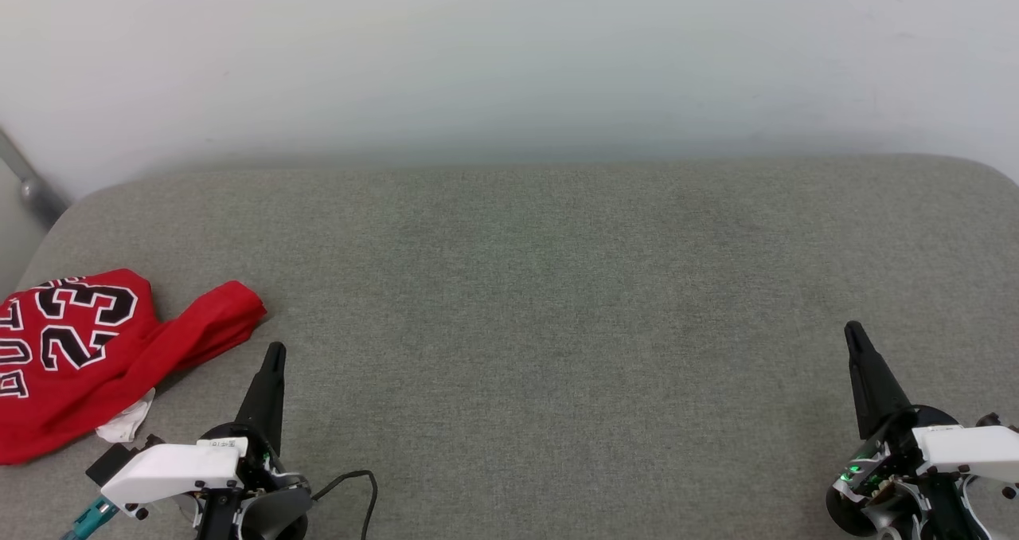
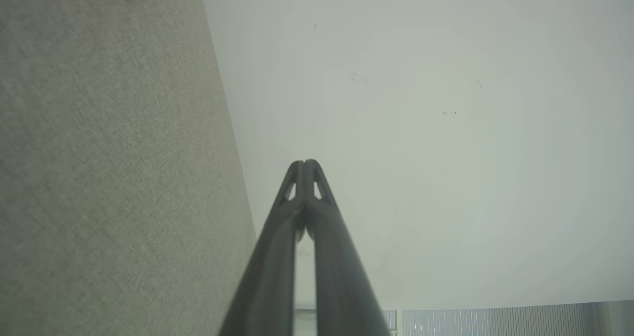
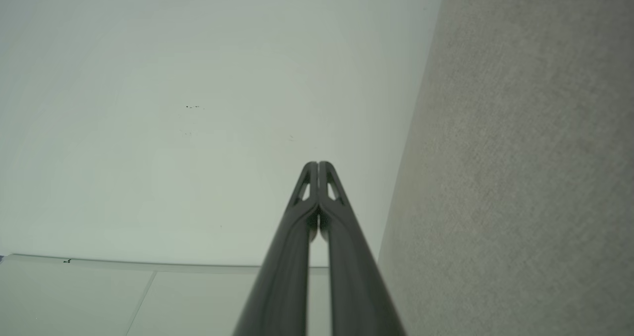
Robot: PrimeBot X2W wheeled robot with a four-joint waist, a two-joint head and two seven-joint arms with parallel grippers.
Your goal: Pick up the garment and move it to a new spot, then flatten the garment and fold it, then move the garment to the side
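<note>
Where the pale wall (image 1: pixel 509 54) takes up the top third of the head view, a grey fabric cushion (image 1: pixel 541 325) spreads below it w/ rounded far corners. Most of its surface is bare.

Garment (image 1: pixel 80 357) lies crumpled at approx 8 o'clock in the head view, on the cushion's left edge and partly cut off by the frame. It's red, w/ a black white-outlined "23" and part of the lettering facing up. One red fold sticks out toward 2 o'clock, and a bit of white fabric (image 1: pixel 127 422) peeks out at its near edge.

Left gripper (image 1: pixel 275 353) sits at 7 o'clock, just beside the garment but not touching it. Its fingers are pressed together, nothing between them, tip pointing to 12. Left wrist view confirms: fingers meet at the tip, and a scrap of red shows at 11 o'clock.

Right gripper (image 1: pixel 853 334) is at 4 o'clock, well apart from the garment. Fingers also closed on nothing, per right wrist view too.

Black cable (image 1: pixel 358 484) loops by the left wrist at 6–7 o'clock. Grey metal bar (image 1: pixel 28 181) leans at 9–10 o'clock.
</note>
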